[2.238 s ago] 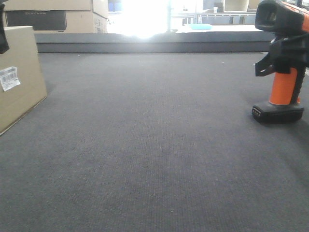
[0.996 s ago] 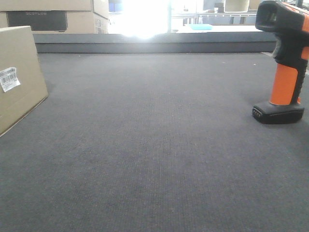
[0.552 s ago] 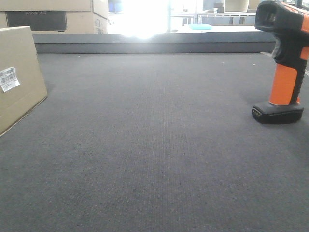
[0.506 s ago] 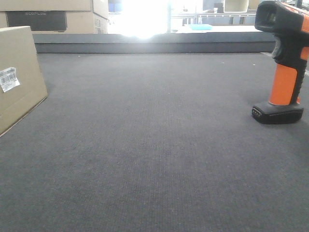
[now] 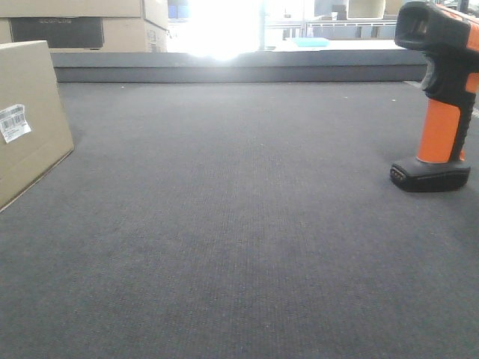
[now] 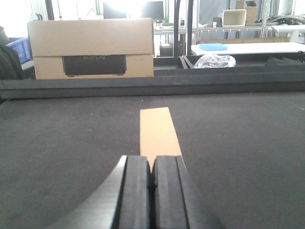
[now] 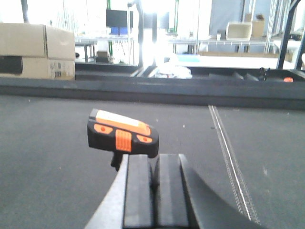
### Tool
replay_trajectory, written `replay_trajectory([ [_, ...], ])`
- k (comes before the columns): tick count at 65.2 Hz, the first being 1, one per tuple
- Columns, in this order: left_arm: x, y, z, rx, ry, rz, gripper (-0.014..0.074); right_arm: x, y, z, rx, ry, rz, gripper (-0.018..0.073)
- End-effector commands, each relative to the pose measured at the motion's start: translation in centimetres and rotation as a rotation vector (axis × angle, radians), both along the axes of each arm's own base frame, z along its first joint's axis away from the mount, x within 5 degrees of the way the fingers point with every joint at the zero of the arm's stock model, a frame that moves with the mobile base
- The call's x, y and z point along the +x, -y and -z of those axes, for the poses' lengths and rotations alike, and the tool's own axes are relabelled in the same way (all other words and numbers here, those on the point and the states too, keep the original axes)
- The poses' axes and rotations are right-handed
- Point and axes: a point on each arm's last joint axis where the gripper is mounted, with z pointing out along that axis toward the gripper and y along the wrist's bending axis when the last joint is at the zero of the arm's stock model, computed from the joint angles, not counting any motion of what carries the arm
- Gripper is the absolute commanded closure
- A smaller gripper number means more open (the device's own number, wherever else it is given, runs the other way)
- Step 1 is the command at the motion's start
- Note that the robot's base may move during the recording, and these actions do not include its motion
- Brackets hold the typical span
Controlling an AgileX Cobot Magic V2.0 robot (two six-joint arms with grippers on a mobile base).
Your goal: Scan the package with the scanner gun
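Right gripper [image 7: 153, 179] withdrawn, seemingly closed, empty.

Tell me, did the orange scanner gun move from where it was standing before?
No. The scanner gun stands upright at the same spot on the dark mat, equally far below the raised ledge behind it.

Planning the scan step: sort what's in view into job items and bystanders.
Job items:
- package, white barcode label
- scanner gun, standing upright, not held

Bystanders:
- cardboard box with dark panel
- plastic bag
- blue tray
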Motion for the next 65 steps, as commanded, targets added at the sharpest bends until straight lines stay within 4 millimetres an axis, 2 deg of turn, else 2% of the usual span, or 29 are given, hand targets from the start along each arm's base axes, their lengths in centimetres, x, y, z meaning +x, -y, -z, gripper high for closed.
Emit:
replay_trajectory([
  [1, -0.1, 0.0, -0.2, -0.010, 0.029, 0.003, 0.0708, -0.1, 0.0, 0.0, -0.014, 0.013, 0.007, 0.0712],
  [46, -0.1, 0.0, -0.2, -0.010, 0.030, 0.003, 0.0708, -0.1, 0.0, 0.0, -0.014, 0.011, 0.007, 0.0712],
  [56, -0.2, -0.1, 1.2, 0.074, 0.010, -0.013, 0.0708, -0.1, 0.0, 0.0, -0.014, 0.011, 0.007, 0.0712],
  [65, -0.5, -0.1, 3.6, -0.025, 0.064, -0.008, 0.0708, -0.1, 0.0, 0.0, -0.014, 0.011, 0.007, 0.0712],
])
